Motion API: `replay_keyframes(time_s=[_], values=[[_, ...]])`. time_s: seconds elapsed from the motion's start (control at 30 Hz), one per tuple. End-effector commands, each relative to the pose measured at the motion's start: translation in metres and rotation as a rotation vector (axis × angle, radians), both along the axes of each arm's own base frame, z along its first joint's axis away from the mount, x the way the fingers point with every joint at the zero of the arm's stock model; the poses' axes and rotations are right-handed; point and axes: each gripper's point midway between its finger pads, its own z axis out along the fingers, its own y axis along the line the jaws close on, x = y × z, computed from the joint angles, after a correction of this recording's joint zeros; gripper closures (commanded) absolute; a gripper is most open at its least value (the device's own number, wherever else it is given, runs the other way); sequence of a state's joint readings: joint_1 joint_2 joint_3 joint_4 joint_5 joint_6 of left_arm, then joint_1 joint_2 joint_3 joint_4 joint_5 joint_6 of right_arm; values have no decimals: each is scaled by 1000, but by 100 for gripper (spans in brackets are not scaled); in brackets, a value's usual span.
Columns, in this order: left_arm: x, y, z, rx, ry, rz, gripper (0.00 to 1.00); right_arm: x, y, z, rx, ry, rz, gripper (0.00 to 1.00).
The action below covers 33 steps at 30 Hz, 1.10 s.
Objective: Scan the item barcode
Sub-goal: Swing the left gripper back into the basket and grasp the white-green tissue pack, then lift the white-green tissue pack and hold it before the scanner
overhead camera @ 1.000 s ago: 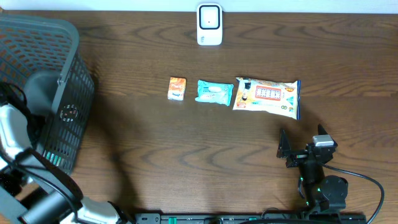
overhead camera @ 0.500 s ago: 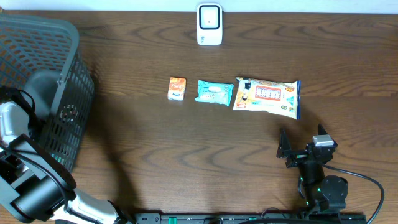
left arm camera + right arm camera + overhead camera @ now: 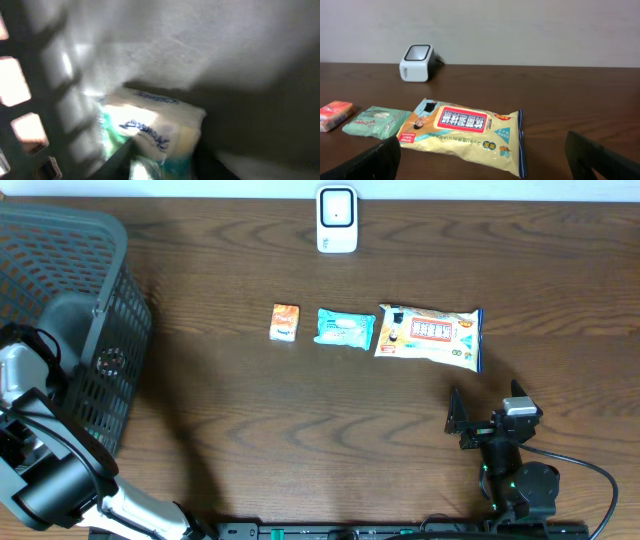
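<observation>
The bench point(image 3: 300, 440) is bare between the right end effector point(image 3: 487, 418) and a row of flat items: wet-wipe pack point(image 3: 428, 336), teal packet point(image 3: 345, 328) and orange box point(image 3: 286, 321), with narrow gaps between them. The barcode scanner point(image 3: 337, 220) stands beyond the row. The mesh basket point(image 3: 110, 320) walls off the left end and is open only at the top.

The overhead camera looks straight down on the whole tabletop point(image 3: 300, 410). The left wrist camera sits close inside the basket point(image 3: 70, 280), blurred. The right wrist camera, low at the near edge, faces the far edge, sharing the scanner point(image 3: 337, 220) with overhead.
</observation>
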State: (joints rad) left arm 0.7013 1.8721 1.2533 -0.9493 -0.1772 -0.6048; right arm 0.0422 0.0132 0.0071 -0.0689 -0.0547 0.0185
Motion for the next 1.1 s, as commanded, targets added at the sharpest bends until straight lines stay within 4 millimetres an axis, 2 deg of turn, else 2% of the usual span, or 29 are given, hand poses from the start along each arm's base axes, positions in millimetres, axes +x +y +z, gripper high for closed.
replay_keyframes(time_s=[0.0,0.07,0.2,0.3,0.4,0.47,0.67,0.87,1.0,1.07], values=[[-3,-10,-16,-56,11,3,81,0,-1,-1,10,4,-4,1],[-2,-9,-14,-53,7,2,92,0,-1,-1,10,4,-4,1],[7,-3,1,-28,-24,2,92,0,-1,-1,10,4,-4,1],[16,5,26,13,-76,1,93,0,-1,-1,10,4,-4,1],[29,16,67,95,-173,-1,93,0,-1,-1,10,4,-4,1],[35,21,101,166,-259,2,92,0,-1,-1,10,4,-4,1],[33,18,207,382,-559,80,93,0,-1,-1,10,4,-4,1],[32,-16,316,513,-971,20,92,0,-1,-1,10,4,-4,1],[35,-57,382,527,-1257,-121,93,0,-1,-1,10,4,-4,1],[40,-78,404,509,-1358,-202,93,0,-1,-1,10,4,-4,1]])
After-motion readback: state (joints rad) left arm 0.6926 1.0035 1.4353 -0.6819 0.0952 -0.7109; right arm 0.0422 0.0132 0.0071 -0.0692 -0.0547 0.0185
